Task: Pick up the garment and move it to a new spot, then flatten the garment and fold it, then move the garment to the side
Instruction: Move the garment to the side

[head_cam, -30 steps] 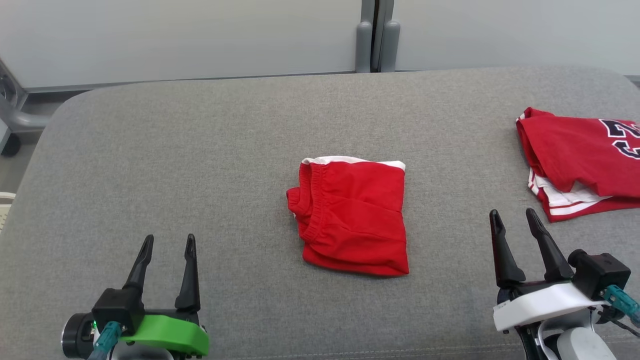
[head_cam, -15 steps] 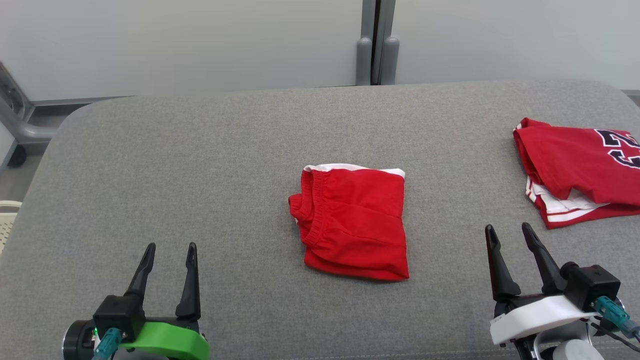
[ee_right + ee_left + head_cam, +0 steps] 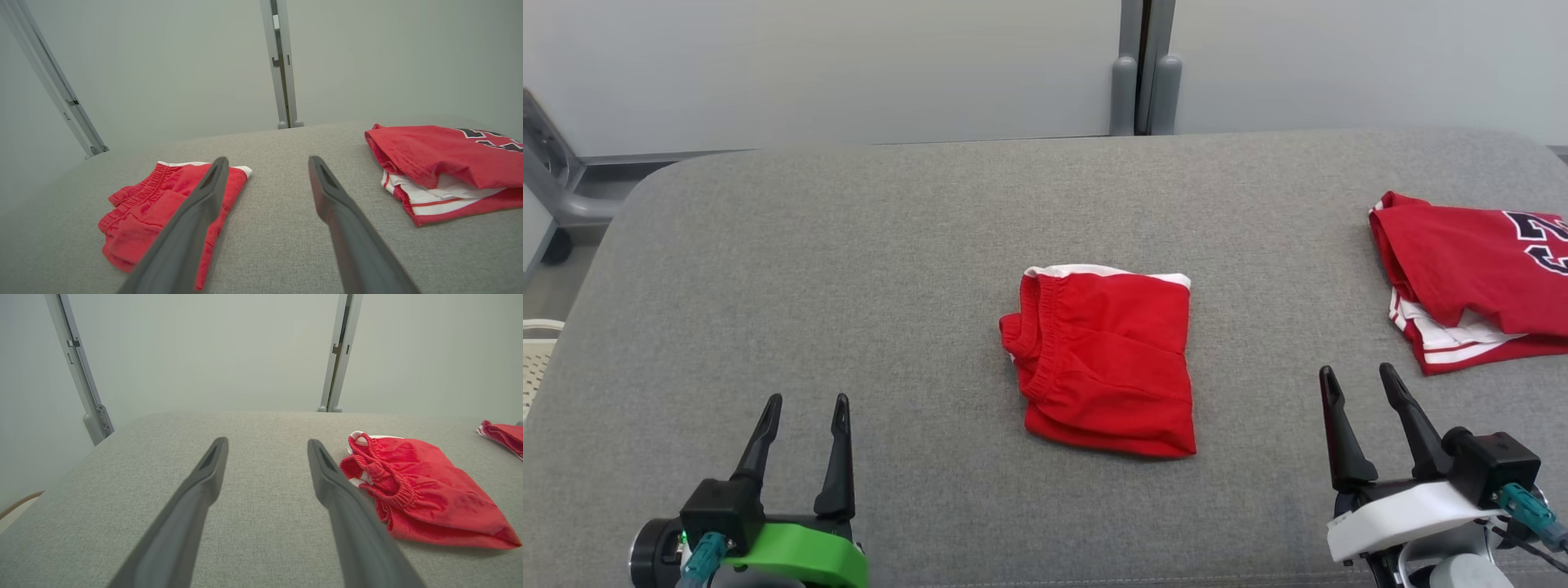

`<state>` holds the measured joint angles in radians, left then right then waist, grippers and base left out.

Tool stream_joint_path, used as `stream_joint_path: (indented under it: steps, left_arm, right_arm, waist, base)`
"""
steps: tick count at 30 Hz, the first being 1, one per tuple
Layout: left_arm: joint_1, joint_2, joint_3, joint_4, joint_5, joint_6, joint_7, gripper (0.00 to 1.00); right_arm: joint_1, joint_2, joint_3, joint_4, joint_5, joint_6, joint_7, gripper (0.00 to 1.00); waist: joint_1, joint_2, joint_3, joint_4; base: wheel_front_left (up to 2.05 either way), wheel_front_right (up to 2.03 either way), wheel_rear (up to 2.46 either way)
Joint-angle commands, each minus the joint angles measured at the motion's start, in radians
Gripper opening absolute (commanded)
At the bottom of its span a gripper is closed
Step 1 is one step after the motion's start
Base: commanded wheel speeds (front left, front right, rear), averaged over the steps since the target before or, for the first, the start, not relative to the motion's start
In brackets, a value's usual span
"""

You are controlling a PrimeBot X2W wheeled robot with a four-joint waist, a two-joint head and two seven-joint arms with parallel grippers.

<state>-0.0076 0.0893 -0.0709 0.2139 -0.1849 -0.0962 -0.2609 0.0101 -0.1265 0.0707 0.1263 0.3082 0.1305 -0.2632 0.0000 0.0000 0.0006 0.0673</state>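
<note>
A grey fabric-covered worktop (image 3: 768, 245) is seen before pale wall panels (image 3: 849, 65), with a grey post (image 3: 1143, 82) standing behind its far edge. The red shorts (image 3: 1111, 367) are laid near the middle of the worktop, folded into a compact, nearly square packet.

The packet lies between the two hands and farther from the robot than either. It is forward and to the right of the left hand (image 3: 808, 398), and forward and to the left of the right hand (image 3: 1356, 370). In the head view the right hand is judged slightly the nearer, and the cloth is touched by neither. Both hands are held spread over bare worktop, with nothing between the fingers.

The gathered elastic waistband (image 3: 1041, 343) is carried along the packet's left edge, running away from the robot, so that side is thick and ruffled. A strip of white trim (image 3: 1107, 271) is shown along the far edge. The right and near edges are thinner, and a soft crease is seen across the top layer.

A red jersey (image 3: 1470, 269) with white bands and dark lettering is set at the worktop's right, well apart from the shorts.

As the shorts appear already folded, the move to the side is judged to be what remains. The layers would need to be gripped together so that the fold is kept.
</note>
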Motion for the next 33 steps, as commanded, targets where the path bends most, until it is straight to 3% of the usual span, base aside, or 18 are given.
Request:
stream_joint_path:
  steps: [1,9,23,33]
  left_arm:
    - [-0.016,0.004,-0.004,-0.003,0.003,0.000,-0.003,1.00]
    - [-0.039,-0.005,-0.025,-0.014,0.001,-0.005,-0.003,1.00]
    - [-0.103,-0.033,-0.103,-0.013,-0.027,-0.013,-0.003,1.00]
    - [-0.112,-0.037,-0.114,-0.008,-0.033,-0.009,-0.003,1.00]
  right_arm:
    - [0.005,-0.006,-0.005,0.008,0.006,0.000,-0.003,1.00]
    - [-0.063,-0.059,0.033,0.134,0.136,0.000,0.048,1.00]
    - [-0.287,-0.187,0.196,0.423,0.432,0.000,0.179,1.00]
    - [-0.373,-0.182,0.288,0.549,0.563,0.000,0.219,1.00]
  waist:
    - [0.0000,0.0000,0.005,0.016]
    - [0.0000,0.0000,0.034,0.095]
    - [0.0000,0.0000,0.113,0.322]
    - [0.0000,0.0000,0.132,0.355]
  base:
    - [0.00,0.00,0.00]
    - [0.00,0.00,0.00]
    - [0.00,0.00,0.00]
    - [0.00,0.00,0.00]
